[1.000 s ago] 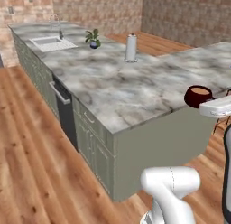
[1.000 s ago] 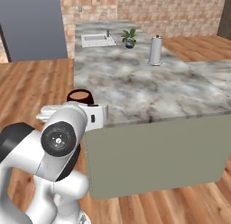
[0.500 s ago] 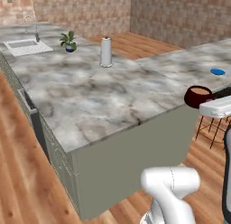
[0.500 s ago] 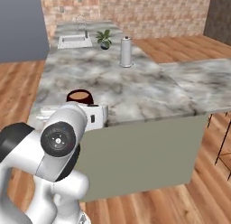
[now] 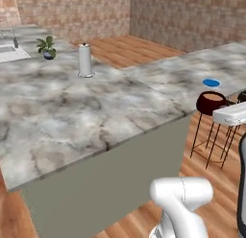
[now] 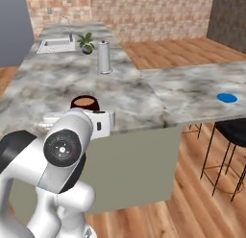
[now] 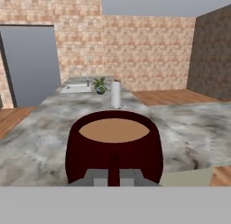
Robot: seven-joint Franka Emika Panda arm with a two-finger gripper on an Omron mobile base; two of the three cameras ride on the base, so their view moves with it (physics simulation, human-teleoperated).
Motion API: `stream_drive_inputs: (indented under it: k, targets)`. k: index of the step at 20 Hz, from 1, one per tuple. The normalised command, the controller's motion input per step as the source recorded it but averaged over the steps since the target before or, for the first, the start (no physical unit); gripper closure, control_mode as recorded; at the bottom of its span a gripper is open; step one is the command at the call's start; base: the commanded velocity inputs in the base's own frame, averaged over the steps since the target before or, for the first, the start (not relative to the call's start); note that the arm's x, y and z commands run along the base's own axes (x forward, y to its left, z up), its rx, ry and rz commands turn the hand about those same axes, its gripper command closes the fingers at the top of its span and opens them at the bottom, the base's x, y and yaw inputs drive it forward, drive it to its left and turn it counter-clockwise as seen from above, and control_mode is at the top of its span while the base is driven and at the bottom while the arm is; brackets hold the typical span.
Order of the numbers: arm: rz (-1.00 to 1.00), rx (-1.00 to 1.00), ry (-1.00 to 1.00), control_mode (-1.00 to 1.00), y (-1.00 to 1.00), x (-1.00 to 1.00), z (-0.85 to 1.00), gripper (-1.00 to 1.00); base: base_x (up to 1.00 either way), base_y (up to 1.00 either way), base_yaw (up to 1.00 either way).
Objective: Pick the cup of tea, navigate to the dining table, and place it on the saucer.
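- Since the earlier frame the base has swung round: the small flat bright blue saucer (image 5: 211, 82) on the grey-white marbled dining table (image 6: 202, 95) now lies ahead and to the right of the gripper (image 7: 113, 172)
- Gripper jaws are pinched tight on the round dark maroon cup of tea (image 7: 113, 145), carried level
- Cup looks rigid, smooth, light; its tea could slosh, so the handle grip seems right

Maroon cup of tea (image 7: 113, 148) with brown tea; bright blue saucer (image 6: 227, 98); grey-white marbled dining table (image 6: 192, 88); white canister (image 5: 85, 60).
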Motion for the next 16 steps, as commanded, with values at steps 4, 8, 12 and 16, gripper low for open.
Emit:
stream_drive_inputs:
  k: [4, 8, 12, 16]
  targets:
    - [0.0, 0.0, 0.0, 1.0, 0.0, 0.0, 0.0, 1.0, 0.46, -0.78, -0.01]
    - [0.0, 0.0, 0.0, 1.0, 0.0, 0.0, 0.0, 1.0, 0.46, -0.75, 0.0]
    - [0.0, 0.0, 0.0, 1.0, 0.0, 0.0, 0.0, 1.0, 0.46, -0.72, 0.0]
    - [0.0, 0.0, 0.0, 1.0, 0.0, 0.0, 0.0, 1.0, 0.5, -0.64, 0.0]
